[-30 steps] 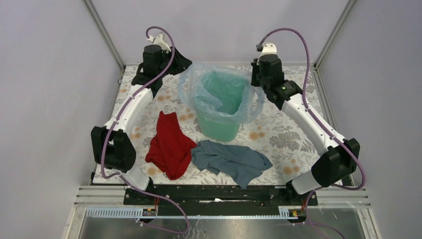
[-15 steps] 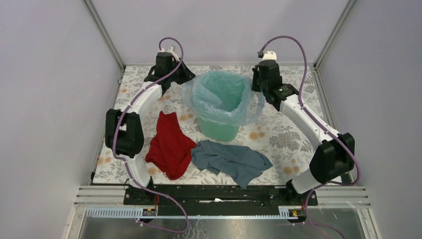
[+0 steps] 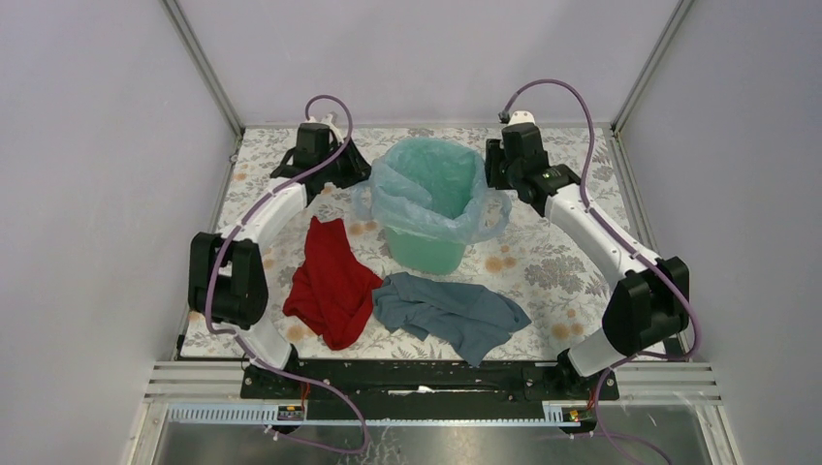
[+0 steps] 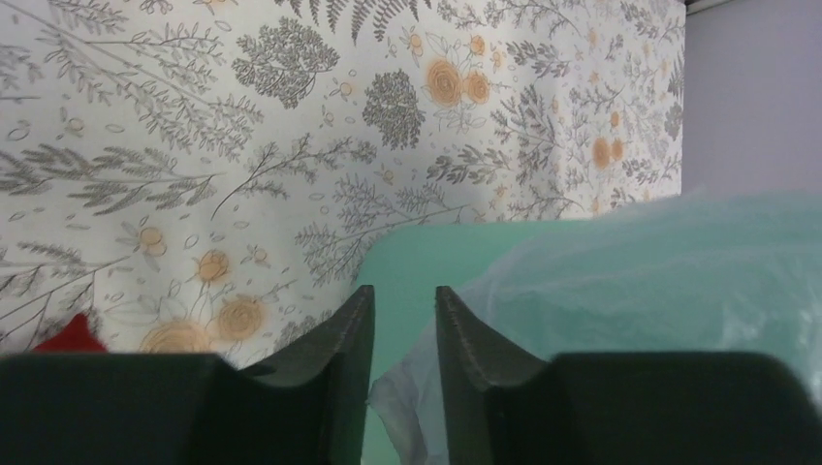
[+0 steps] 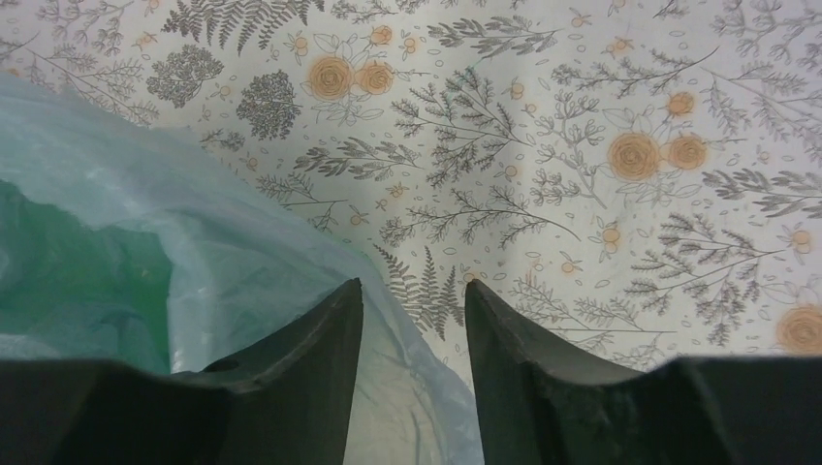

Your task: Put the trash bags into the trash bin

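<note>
The trash bag (image 3: 388, 203) lines the trash bin (image 3: 423, 252), draped over its rim. Left gripper (image 4: 403, 291) at its left, right gripper (image 5: 413, 286) at its right, both jaws parted, gripping nothing.

- The overhead view is bright and evenly lit; the arms throw only faint, soft shadows on the flowered tablecloth (image 3: 562, 262).
- The plastic bag (image 3: 397, 199) carries a pale sheen, with no harsh glare.
- This view is sharp across the whole frame.
- In the left wrist view the fingers (image 4: 334, 387) at the bottom are dark and soft. The bag and the bin (image 4: 417, 262) at lower right are blurred, while the tablecloth above is crisp.
- In the right wrist view the tablecloth pattern is sharp and the bag at lower left is slightly hazy.
</note>
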Available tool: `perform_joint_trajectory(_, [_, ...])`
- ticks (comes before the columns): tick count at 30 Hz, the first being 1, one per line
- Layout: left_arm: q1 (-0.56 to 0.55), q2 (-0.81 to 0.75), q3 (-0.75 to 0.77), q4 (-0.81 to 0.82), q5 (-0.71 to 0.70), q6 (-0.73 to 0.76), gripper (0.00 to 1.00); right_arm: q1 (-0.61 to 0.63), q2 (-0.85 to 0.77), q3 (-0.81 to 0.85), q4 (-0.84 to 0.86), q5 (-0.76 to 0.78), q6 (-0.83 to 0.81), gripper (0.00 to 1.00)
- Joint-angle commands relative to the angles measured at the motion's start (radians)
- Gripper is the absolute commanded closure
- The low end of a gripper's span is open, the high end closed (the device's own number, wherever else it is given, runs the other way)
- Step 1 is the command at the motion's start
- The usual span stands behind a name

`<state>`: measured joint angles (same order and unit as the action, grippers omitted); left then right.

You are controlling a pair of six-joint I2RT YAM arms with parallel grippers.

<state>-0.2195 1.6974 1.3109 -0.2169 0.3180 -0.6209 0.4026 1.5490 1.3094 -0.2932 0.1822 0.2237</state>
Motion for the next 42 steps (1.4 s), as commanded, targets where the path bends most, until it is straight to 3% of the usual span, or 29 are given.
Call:
perform_joint_trajectory(1, [0.018,-0.122,-0.005,-0.069,-0.027,0.077,0.59,-0.006,-0.063,0.115,-0.174,-0.008,-0.011,0.42])
perform_joint_trajectory(4, [0.027,-0.158,0.042,-0.167,-0.071,0.138,0.38,-0.006,-0.149,0.114,-0.270,-0.014,0.005,0.27])
perform_joint_trajectory(7, [0.043,-0.185,0.081,-0.275,-0.137,0.192,0.03,-0.006,-0.240,0.075,-0.325,-0.041,0.015,0.12])
perform_joint_trajectory(11, [0.093,-0.236,0.078,-0.357,-0.118,0.224,0.01,-0.005,-0.340,0.007,-0.346,-0.074,0.022,0.01])
perform_joint_trajectory(17, [0.142,-0.340,0.019,-0.371,-0.014,0.194,0.01,-0.007,-0.404,-0.106,-0.277,-0.158,0.063,0.00])
perform_joint_trajectory(22, [0.143,-0.369,-0.105,-0.223,0.153,0.094,0.01,-0.006,-0.373,-0.164,-0.212,-0.225,0.101,0.00])
perform_joint_trajectory(27, [0.141,-0.332,-0.202,-0.136,0.199,0.023,0.15,-0.005,-0.378,-0.244,-0.152,-0.195,0.111,0.02])
perform_joint_trajectory(29, [0.141,-0.327,-0.262,-0.069,0.203,-0.017,0.26,-0.005,-0.380,-0.292,-0.107,-0.187,0.120,0.07])
perform_joint_trajectory(36, [0.072,-0.260,-0.420,0.101,0.211,-0.107,0.63,-0.006,-0.350,-0.454,0.133,-0.206,0.177,0.51])
perform_joint_trajectory(39, [0.019,-0.227,-0.482,0.196,0.204,-0.159,0.77,-0.006,-0.307,-0.478,0.189,-0.194,0.185,0.64])
perform_joint_trajectory(42, [-0.030,-0.207,-0.549,0.302,0.195,-0.218,0.84,-0.005,-0.251,-0.491,0.235,-0.193,0.186,0.74])
